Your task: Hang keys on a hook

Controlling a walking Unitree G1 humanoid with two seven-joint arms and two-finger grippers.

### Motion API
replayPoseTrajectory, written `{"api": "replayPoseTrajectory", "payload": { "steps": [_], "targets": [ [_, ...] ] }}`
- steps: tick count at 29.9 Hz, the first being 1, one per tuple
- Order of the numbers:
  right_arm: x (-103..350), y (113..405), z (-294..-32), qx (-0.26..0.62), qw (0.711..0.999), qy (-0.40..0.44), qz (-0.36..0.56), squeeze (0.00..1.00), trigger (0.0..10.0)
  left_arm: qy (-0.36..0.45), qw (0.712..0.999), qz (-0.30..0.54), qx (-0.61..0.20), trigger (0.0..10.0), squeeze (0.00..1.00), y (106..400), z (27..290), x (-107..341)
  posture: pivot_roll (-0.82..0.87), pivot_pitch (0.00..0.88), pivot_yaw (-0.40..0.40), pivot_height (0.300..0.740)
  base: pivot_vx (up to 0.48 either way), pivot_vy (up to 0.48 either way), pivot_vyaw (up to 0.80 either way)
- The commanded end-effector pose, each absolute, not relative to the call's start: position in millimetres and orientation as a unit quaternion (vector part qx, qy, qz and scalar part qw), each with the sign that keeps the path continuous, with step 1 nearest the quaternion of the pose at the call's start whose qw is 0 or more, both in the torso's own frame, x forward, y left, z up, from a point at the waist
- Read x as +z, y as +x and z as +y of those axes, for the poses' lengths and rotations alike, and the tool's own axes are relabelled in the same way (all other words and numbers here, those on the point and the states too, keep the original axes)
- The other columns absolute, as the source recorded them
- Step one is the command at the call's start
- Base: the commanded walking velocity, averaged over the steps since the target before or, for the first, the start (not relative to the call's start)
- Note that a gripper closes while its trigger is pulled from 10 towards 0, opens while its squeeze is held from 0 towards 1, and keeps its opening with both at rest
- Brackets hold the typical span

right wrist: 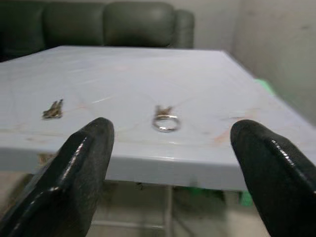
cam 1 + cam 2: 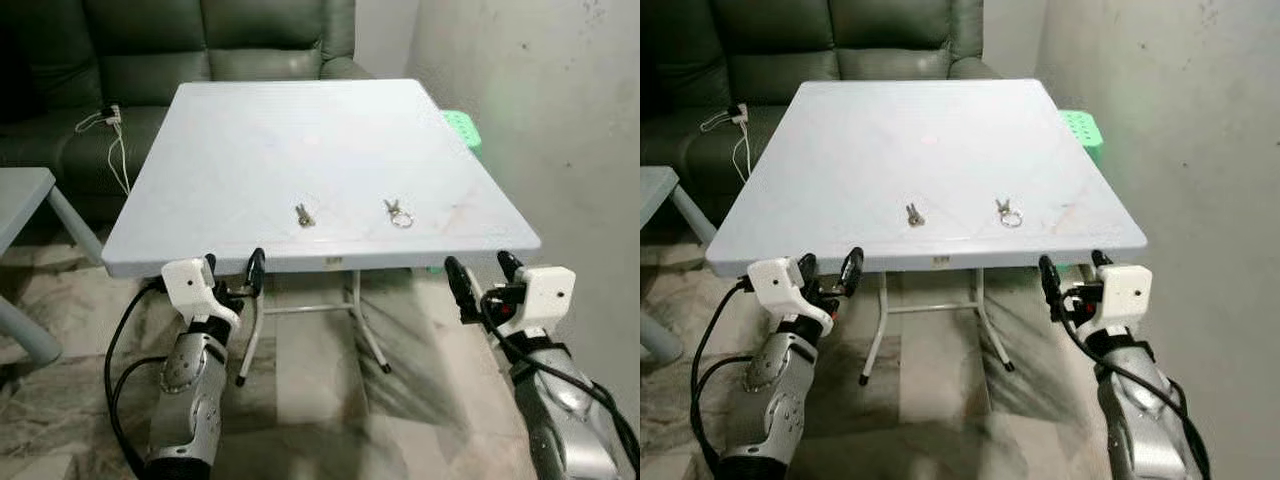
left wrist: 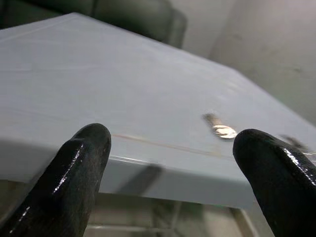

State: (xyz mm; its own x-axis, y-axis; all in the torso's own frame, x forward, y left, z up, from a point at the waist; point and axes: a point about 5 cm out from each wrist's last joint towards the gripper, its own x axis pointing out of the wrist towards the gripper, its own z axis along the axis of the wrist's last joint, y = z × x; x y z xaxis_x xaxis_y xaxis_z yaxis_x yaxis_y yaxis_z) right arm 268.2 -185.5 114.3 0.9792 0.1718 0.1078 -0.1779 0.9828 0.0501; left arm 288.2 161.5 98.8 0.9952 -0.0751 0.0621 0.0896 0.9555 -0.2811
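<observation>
Two sets of keys lie near the front edge of a pale grey folding table (image 2: 300,130). The left keys (image 2: 303,215) are a small bunch; the right keys (image 2: 397,213) carry a metal ring. In the right wrist view the ringed keys (image 1: 165,120) lie ahead between the fingers, the small bunch (image 1: 52,109) off to one side. My left gripper (image 2: 232,272) is open just in front of the table's front edge, left of both sets. On the other side my right gripper (image 2: 482,276) is open just in front of the table near the front right corner. Neither holds anything. No hook is visible.
A dark green sofa (image 2: 200,50) stands behind the table, with a white charger and cable (image 2: 110,125) on its seat. A green plastic stool (image 2: 462,127) sits at the table's right, by the white wall (image 2: 540,100). Another grey table (image 2: 20,200) pokes in at the left.
</observation>
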Motion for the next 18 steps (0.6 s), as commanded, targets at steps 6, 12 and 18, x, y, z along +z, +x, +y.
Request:
{"api": "replayPoseTrajectory", "payload": {
  "steps": [6, 12, 18],
  "targets": [
    [117.6, 268.0, -188.7, 0.087, 0.994, 0.025, -0.057, 0.0, 10.0, -0.145, 0.988, -0.029, -0.045, 10.0, 0.0, 288.7, 159.1, 101.3, -0.03, 0.059, -0.053, 0.74, 0.347, 0.0, 0.0],
    [117.6, 268.1, -188.1, 0.088, 0.994, 0.025, -0.057, 0.0, 10.0, -0.148, 0.988, -0.028, -0.046, 10.0, 0.0, 288.4, 158.8, 101.0, -0.03, 0.057, -0.053, 0.74, 0.349, 0.0, 0.0],
    [117.8, 268.0, -188.2, 0.089, 0.994, 0.024, -0.057, 0.0, 10.0, -0.149, 0.987, -0.028, -0.046, 10.0, 0.0, 288.4, 158.3, 101.2, -0.03, 0.058, -0.053, 0.74, 0.344, 0.0, 0.0]
  ]
}}
